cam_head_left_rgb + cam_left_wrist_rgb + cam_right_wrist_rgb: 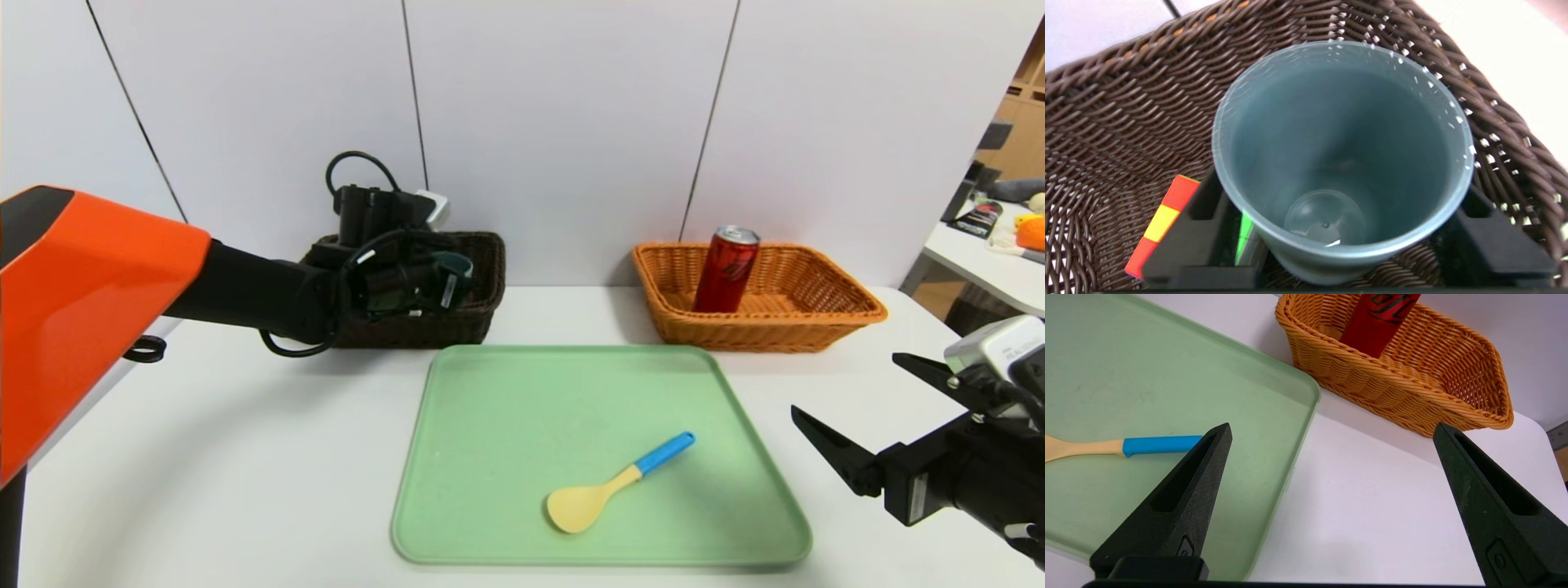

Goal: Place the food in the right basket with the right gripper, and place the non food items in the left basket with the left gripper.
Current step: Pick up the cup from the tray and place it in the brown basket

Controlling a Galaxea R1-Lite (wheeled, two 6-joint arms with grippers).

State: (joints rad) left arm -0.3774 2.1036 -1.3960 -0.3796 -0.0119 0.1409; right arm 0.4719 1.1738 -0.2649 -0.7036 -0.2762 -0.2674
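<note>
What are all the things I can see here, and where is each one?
Tray: one, pale green, middle of the white table.
Spoon: one, yellow with blue handle, on the tray.
Can: one, red, standing in the orange-tan basket, far right.
Dark brown basket: one, far left.
Cup: one, blue-grey, in the dark brown basket.
Puzzle cube: one, multicoloured, beside the cup.
Left gripper: black, around the cup.
Right gripper: black, open, low over the table right of the tray.
</note>
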